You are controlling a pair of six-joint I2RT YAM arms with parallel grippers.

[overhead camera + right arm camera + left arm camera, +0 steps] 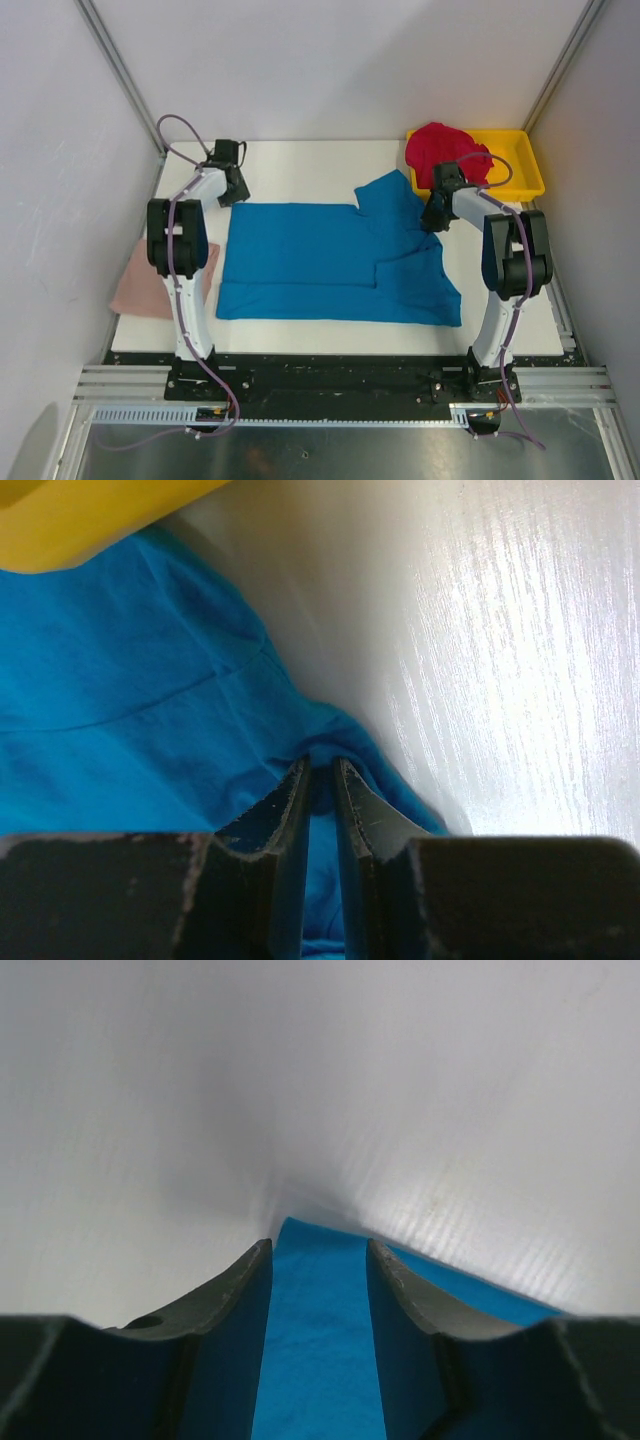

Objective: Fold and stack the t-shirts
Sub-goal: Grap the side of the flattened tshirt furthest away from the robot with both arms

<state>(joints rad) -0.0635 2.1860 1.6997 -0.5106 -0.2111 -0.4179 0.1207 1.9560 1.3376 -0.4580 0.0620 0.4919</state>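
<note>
- Left gripper (320, 1248) is poised with its jaws apart, straddling the far-left corner of the blue t-shirt (320, 265); it is not yet pinching anything.
- Right gripper (320, 765) is slightly open at a bunched fold at the garment's far-right edge, near the yellow tray (525, 172).
- That garment is lying spread on the table (300, 165), its long axis running left to right, each far corner lying beneath its nearer arm.
- Elsewhere, the red t-shirt (440, 150) is sitting in the tray, and the pink t-shirt (135, 285) is lying at the left edge.

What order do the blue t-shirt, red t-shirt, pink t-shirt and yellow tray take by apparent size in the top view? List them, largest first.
1. blue t-shirt, spread flat
2. yellow tray
3. red t-shirt and pink t-shirt: about alike. The pink one is partly hidden behind the left arm, so they are not ranked.
</note>
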